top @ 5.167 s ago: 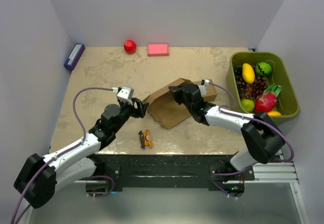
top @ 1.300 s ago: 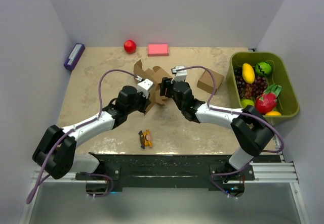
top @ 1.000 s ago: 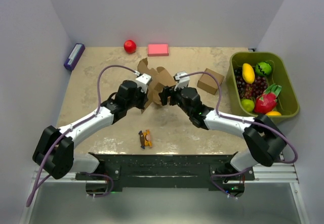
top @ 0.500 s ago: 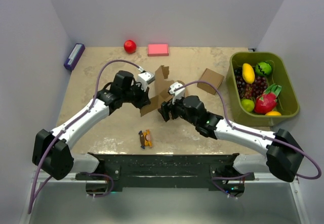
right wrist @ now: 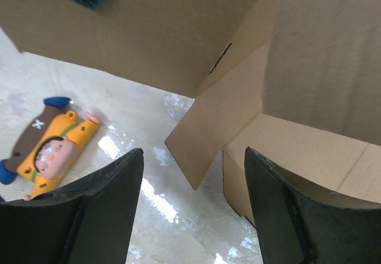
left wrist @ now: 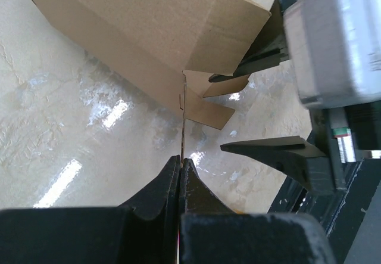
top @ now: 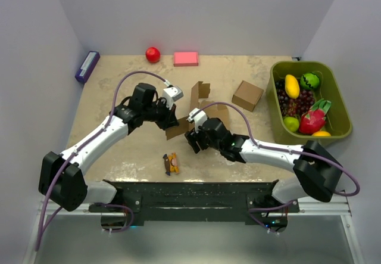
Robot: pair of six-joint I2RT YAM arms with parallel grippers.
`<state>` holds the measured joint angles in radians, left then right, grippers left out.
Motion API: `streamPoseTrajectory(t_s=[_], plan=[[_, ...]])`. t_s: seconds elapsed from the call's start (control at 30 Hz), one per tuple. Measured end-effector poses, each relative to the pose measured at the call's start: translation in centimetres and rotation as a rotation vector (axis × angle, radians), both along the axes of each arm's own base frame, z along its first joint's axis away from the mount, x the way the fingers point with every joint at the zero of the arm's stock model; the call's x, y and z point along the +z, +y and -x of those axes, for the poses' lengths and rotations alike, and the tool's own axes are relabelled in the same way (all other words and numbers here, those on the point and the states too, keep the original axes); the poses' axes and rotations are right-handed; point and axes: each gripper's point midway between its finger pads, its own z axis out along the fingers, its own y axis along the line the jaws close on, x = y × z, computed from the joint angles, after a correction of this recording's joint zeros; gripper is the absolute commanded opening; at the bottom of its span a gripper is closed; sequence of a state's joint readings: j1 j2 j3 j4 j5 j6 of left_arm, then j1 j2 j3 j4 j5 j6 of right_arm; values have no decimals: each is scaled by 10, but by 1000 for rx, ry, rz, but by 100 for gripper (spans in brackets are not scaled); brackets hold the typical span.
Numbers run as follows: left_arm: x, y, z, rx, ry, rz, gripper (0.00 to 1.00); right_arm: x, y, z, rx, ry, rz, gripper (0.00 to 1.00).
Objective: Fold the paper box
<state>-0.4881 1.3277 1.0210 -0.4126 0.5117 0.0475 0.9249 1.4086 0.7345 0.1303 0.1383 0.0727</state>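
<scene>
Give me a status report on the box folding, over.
Left gripper shut on an edge of the paper box. Right gripper open, astride a loose flap. Toy figure close by, not blocking.

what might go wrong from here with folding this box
1. The left pincer is shut on only a thin edge of the paper box, so the half-folded sheet may twist or slip out if it is pushed.
2. The right pincer is open, with a loose flap just ahead of its gap. Closing there may crease the flap the wrong way.
3. The toy figure lies close beside that pincer and could get knocked.
</scene>
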Motion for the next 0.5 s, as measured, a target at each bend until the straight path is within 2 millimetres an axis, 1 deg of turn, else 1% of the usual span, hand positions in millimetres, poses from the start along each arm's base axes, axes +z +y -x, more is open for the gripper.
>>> streamPoseTrajectory(t_s=[0.1, 0.23, 0.33, 0.47, 0.5], plan=[[0, 0, 1, -5, 3, 5, 0, -9, 0, 0, 4, 12, 26, 70], [0, -1, 2, -12, 6, 8, 0, -10, 2, -4, -1, 4, 38, 65], [0, -1, 3, -28, -2, 8, 0, -10, 0, -11, -32, -17, 57, 57], [0, -2, 4, -38, -5, 10, 0, -10, 0, -16, -46, -31, 72, 41], [0, -2, 4, -39, -6, 9, 0, -10, 0, -17, -46, -32, 75, 39]])
